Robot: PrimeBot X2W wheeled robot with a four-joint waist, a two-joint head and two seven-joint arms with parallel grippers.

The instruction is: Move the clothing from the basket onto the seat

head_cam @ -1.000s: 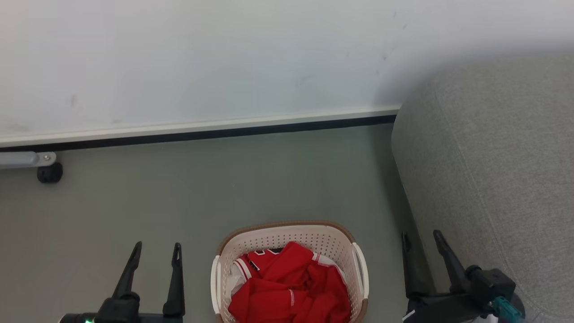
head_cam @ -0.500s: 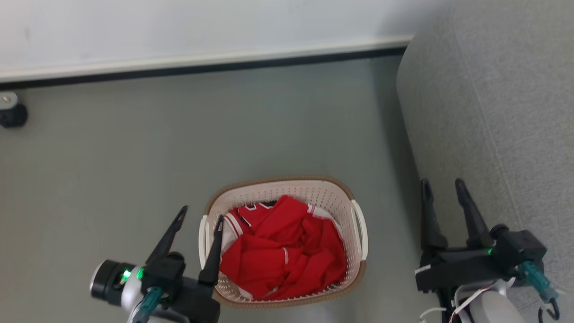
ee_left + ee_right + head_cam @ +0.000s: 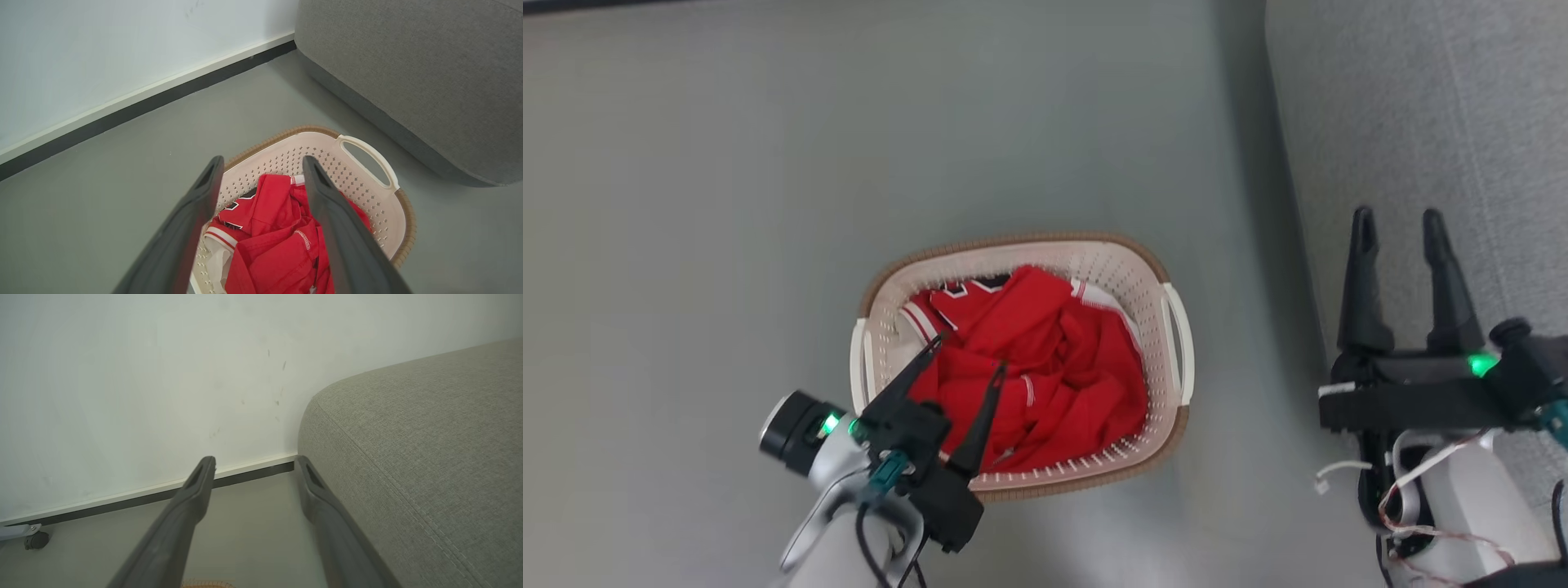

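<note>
PROGRESS: nothing on the seat [image 3: 1462,122] yet | clothing [image 3: 1054,367] all heaped in the basket [image 3: 1111,261], on the floor left of the seat | left end effector [image 3: 969,353] wide open, empty, over the heap's near-left edge | right end effector [image 3: 1396,216] open, empty, beside the seat | TO DO: grab, carry, drop, the whole job.

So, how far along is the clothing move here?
Done: nothing yet; the red clothing lies bunched in the basket. In hand: the left end effector, open, hovers over that pile, gripping nothing. Left: grasp the clothing and carry it onto the seat.
</note>
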